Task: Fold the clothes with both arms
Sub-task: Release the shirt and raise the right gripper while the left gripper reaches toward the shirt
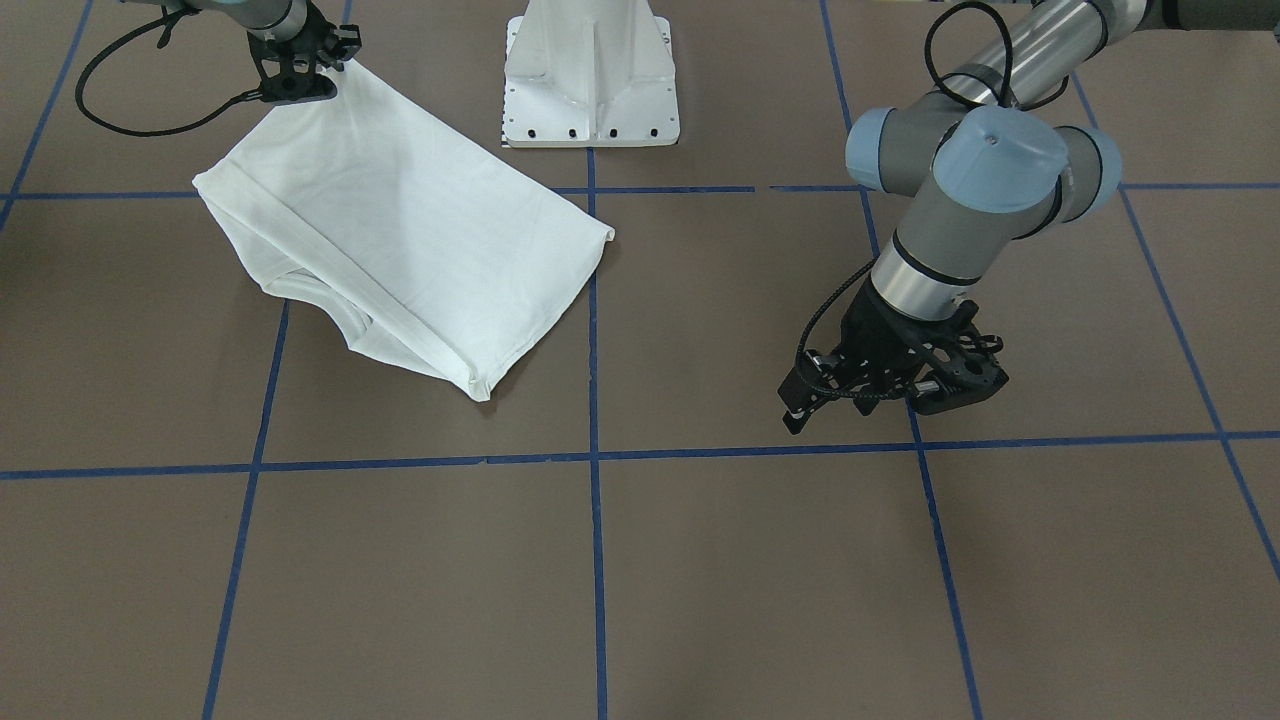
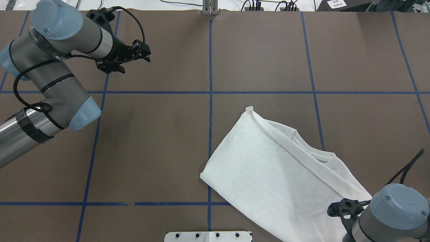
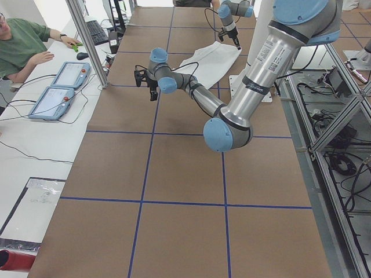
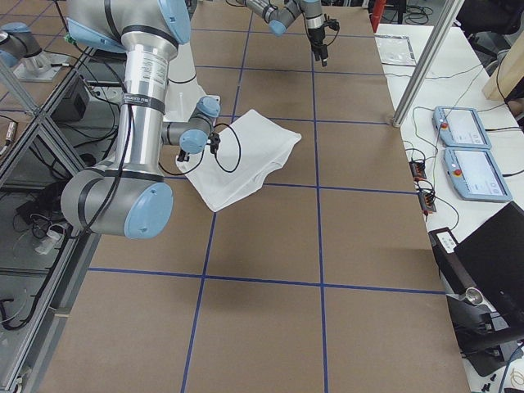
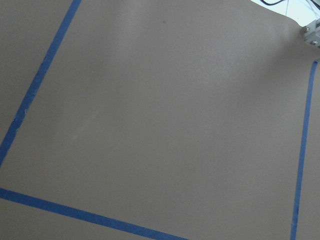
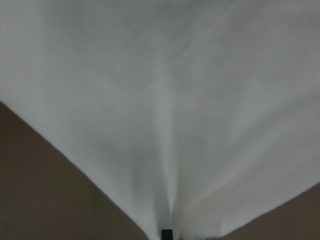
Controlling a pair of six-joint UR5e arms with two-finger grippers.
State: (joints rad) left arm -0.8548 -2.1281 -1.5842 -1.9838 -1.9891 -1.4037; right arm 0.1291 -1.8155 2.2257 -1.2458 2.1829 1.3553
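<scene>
The white shirt lies folded over on the brown table, on my right arm's side; its ribbed collar peeks out under a folded edge. My right gripper is shut on the shirt's corner nearest the robot base and lifts it slightly. In the right wrist view the shirt cloth runs in creases down to the pinch at the bottom edge. My left gripper hovers open over bare table, far from the shirt, with nothing in it. In the overhead view the left gripper sits at the far left of the table.
The white pedestal base stands just behind the shirt. Blue tape lines divide the table into squares. Beside the table in the exterior left view, a person sits at a side bench with two tablets and a metal post.
</scene>
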